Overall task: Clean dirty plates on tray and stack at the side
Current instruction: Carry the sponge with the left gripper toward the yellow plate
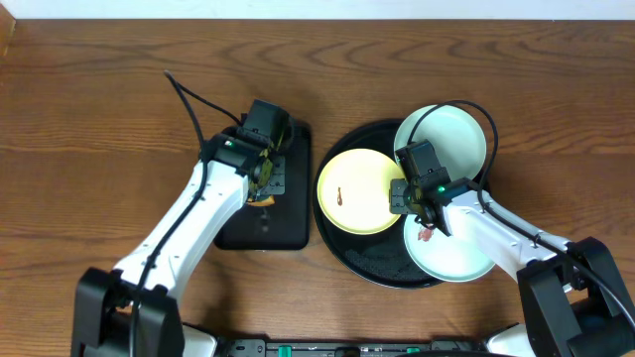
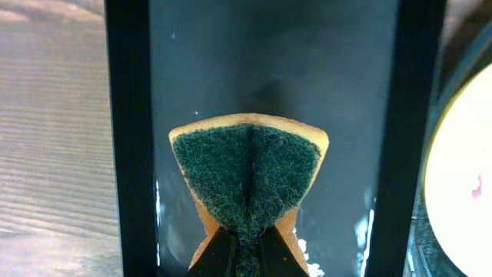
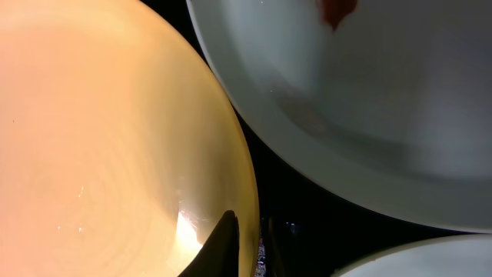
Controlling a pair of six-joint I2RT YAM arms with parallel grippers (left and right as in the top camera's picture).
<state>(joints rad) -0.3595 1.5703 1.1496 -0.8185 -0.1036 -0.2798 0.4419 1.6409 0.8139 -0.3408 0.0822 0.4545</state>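
Note:
The round black tray [image 1: 367, 262] holds three plates. A pale yellow plate [image 1: 357, 190] with a brown smear lies at its left. A mint plate [image 1: 448, 139] sits at the back and another mint plate [image 1: 456, 253] with a red smear at the front. My right gripper [image 1: 402, 194] is shut on the yellow plate's right rim [image 3: 100, 138], one finger [image 3: 227, 242] on top and the other under the edge. My left gripper [image 1: 264, 175] is shut on a folded green and orange sponge [image 2: 247, 173] over the rectangular tray.
The smaller rectangular black tray [image 1: 263, 230] lies left of the round tray, its wet floor [image 2: 307, 92] under the sponge. Bare wooden table [image 1: 89, 129] spreads to the left and back. Cables loop above both arms.

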